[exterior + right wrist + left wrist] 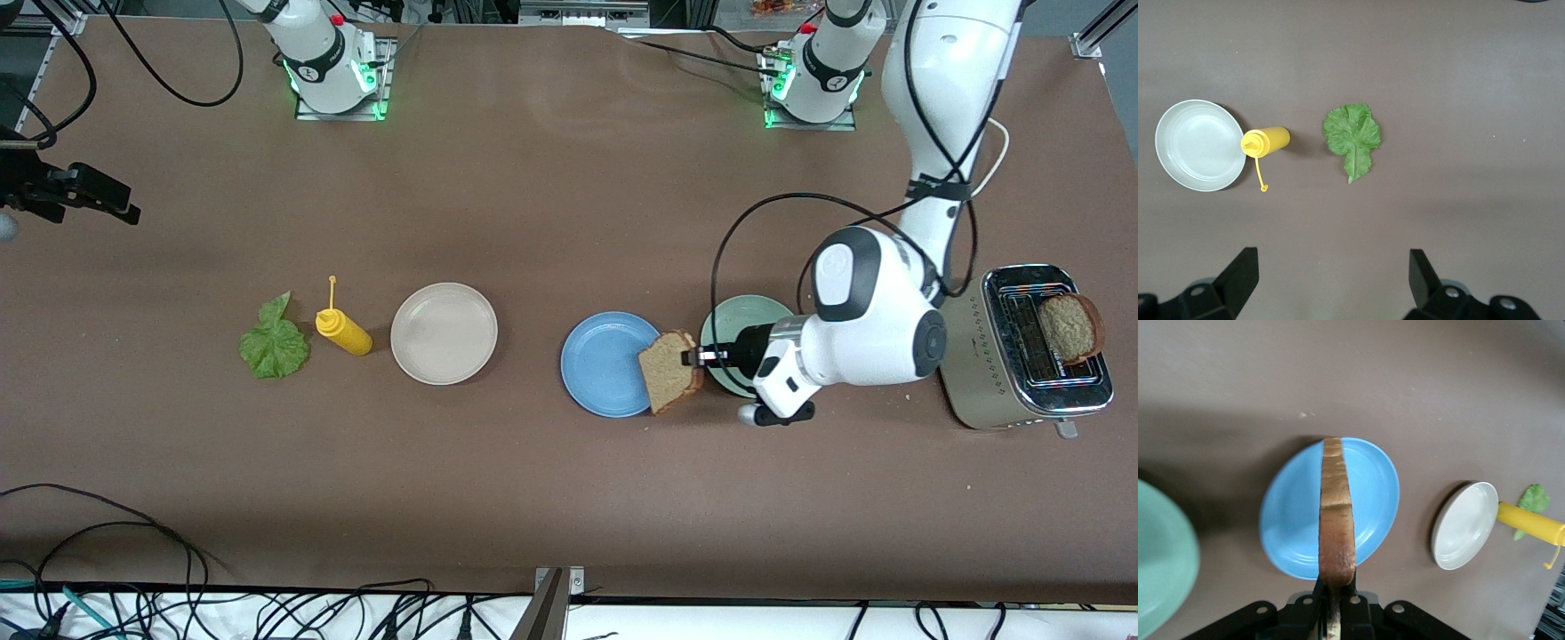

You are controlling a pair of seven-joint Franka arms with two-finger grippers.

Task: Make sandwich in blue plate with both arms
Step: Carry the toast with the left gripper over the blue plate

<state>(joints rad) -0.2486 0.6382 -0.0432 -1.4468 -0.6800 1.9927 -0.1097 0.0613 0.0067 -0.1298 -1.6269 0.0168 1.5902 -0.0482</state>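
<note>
Left gripper (696, 357) clamping bread slice (669, 372) over blue plate (605, 364)

Brown bread slice (669, 371), blue plate (603, 364), green lettuce (275, 343), yellow bottle (343, 330)

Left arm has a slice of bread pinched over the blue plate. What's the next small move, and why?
Probably lower the left tool a little and tip the bread slice flat onto the blue plate before letting go. The slice is clamped on edge above the plate's rim toward the pale green plate, and the blue plate is bare. The right tool waits open well away from the lettuce leaf.
</note>
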